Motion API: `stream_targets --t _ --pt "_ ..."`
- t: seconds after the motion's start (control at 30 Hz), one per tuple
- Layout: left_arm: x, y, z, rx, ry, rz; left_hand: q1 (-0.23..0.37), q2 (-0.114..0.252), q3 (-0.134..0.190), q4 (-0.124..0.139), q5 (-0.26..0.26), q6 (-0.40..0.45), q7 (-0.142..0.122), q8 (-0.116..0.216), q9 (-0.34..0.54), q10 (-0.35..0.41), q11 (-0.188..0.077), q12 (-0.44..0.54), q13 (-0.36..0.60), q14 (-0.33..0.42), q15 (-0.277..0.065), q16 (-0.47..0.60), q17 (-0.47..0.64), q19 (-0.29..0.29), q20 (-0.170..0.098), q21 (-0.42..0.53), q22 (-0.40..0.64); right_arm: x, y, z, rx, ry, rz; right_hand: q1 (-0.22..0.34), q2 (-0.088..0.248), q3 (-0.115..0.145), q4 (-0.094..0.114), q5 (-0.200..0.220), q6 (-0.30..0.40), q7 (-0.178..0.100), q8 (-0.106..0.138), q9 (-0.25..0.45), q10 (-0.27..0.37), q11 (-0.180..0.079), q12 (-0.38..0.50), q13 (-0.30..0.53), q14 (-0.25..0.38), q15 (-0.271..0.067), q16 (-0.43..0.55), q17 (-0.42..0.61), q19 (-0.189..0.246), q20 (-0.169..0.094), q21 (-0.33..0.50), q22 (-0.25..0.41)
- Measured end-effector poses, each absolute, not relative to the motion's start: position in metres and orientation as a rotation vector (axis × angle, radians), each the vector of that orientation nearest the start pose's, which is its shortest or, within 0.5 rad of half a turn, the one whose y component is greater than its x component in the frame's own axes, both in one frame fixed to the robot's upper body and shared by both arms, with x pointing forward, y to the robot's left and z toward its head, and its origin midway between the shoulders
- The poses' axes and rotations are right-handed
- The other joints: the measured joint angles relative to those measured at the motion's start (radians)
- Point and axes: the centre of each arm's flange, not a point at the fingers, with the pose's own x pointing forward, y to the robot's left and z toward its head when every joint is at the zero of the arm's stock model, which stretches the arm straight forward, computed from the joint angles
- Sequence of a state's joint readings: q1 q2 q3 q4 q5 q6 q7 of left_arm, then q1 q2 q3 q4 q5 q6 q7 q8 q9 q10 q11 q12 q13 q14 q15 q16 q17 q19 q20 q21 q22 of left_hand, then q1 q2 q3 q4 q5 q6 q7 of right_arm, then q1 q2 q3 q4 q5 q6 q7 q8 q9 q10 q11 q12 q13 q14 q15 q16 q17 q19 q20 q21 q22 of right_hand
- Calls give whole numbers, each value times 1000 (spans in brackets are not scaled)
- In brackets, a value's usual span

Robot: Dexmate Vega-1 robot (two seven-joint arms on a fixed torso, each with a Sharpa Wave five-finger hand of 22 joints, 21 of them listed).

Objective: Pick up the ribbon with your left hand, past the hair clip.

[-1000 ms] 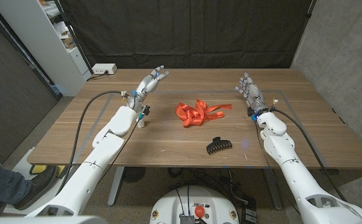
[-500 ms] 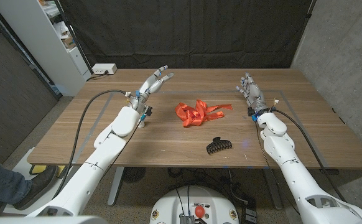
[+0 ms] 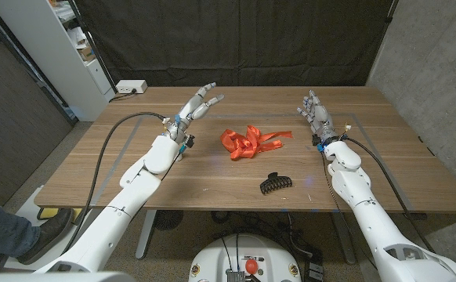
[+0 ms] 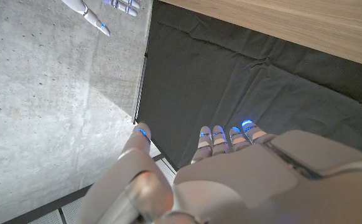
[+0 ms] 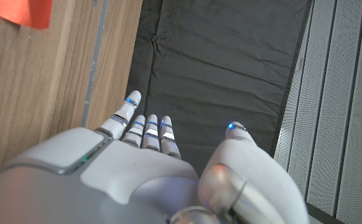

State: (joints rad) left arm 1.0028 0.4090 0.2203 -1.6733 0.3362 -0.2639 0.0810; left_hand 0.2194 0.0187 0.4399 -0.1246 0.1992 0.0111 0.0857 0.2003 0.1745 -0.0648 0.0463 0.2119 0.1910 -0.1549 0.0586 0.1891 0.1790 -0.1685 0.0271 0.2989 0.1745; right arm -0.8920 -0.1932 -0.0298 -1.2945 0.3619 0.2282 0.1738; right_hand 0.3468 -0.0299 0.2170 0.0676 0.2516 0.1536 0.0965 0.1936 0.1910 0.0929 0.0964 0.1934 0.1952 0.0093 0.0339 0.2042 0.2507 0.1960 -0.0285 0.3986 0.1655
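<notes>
1 ribbon (image 3: 250, 142), 1 hair clip (image 3: 274, 183), both on table (image 3: 385, 157).

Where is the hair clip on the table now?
In the head view, the black hair clip lies near the table's front edge, right of centre, just in front of the orange ribbon.

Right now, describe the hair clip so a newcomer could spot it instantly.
On the wooden table, look toward the near edge, just right of centre. The hair clip lies nearer than the orange ribbon: small, black, claw-shaped, unlike the bright loose ribbon.

L robot hand (image 3: 199, 103) raised, fingers apart | R robot hand (image 3: 315, 112) same
</notes>
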Motion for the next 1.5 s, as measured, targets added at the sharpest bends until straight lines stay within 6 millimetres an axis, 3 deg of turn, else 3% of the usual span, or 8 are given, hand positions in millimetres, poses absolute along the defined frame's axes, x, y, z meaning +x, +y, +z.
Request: stream_targets --t 1.5 --pt "550 168 15 1005 -981 -61 26 0 0 -16 0 9 -2 0 4 11 0 0 0 10 -1 0 0 -5 5 -15 0 652 -293 -23 146 -673 158 -5 5 -4 -4 3 6 -6 0 -5 0 0 0 -5 7 -7 0 -5 11 3 -15 0"
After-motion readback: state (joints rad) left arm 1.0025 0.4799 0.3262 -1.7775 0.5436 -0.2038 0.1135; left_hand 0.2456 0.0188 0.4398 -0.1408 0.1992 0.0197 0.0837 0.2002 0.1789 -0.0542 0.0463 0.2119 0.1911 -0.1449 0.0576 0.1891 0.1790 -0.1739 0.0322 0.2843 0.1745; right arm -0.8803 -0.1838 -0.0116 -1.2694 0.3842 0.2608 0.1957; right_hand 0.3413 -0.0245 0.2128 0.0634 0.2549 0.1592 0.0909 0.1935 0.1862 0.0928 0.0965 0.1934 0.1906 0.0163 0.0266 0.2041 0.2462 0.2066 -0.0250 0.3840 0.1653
